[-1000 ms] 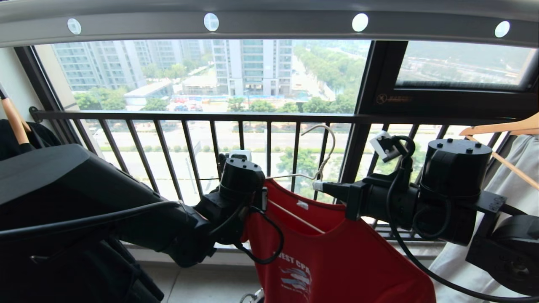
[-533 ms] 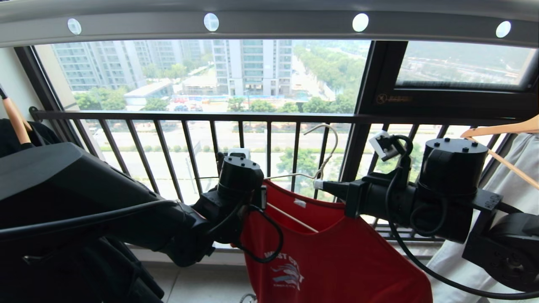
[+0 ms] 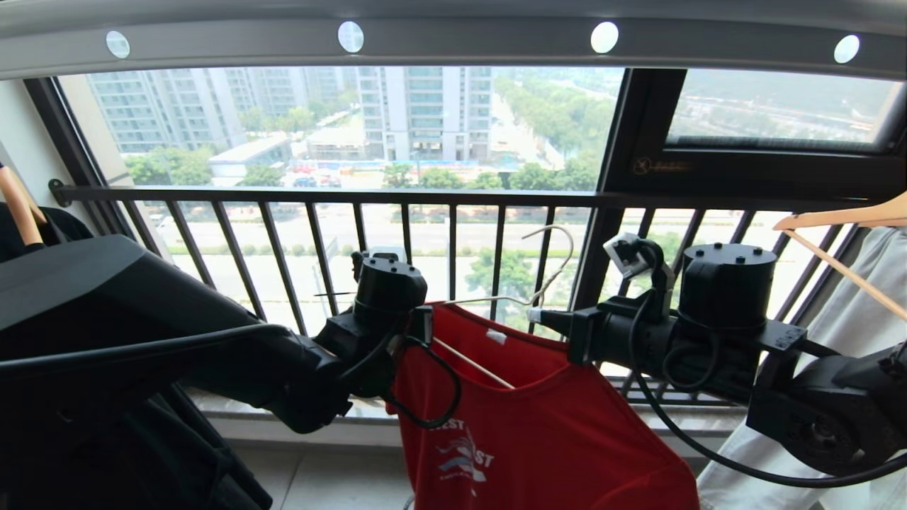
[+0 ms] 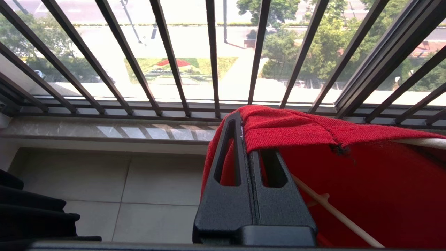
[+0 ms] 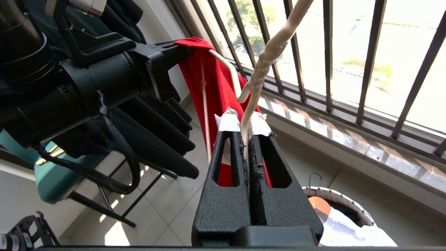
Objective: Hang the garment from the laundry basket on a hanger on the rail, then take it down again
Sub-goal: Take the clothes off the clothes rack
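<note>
Left gripper [image 4: 244, 139] pinches the garment [image 3: 553, 425] collar; right gripper [image 5: 248, 139] clamps the hanger [image 5: 259, 69] neck, well below the rail [image 3: 453, 39].

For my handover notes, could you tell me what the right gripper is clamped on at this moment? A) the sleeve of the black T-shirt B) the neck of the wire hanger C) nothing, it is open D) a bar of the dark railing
B: the right gripper is shut on the twisted neck of the wire hanger, whose hook rises above the red T-shirt.
</note>
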You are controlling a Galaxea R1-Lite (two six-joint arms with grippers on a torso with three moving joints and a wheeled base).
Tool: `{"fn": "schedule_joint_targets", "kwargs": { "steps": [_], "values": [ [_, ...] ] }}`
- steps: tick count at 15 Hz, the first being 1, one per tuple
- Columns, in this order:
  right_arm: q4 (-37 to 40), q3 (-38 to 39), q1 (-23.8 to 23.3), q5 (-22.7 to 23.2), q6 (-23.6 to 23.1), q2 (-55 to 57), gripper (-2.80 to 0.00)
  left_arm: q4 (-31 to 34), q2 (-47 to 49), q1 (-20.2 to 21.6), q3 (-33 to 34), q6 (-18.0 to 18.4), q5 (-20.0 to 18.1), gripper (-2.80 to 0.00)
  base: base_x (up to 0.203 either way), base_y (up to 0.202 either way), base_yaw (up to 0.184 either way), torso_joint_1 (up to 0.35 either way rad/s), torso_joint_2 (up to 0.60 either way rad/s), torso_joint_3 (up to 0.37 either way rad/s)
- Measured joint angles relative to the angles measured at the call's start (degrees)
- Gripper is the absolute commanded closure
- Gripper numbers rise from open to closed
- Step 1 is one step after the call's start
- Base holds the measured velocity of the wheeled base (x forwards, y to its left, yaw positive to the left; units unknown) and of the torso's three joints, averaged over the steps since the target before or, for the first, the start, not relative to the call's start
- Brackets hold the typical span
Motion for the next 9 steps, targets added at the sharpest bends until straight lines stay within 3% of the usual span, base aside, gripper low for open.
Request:
{"fn": "schedule_joint_targets", "kwargs": {
  "steps": [9],
  "values": [
    [-1.6, -0.2, -0.2, -0.7, -0.2, 1.8, 0.00, 0.4, 2.8, 4.1, -2.4, 0.6, -0.2, 0.00, 0.000, 0.000, 0.000, 0.000, 0.00, 0.000]
  ]
}}
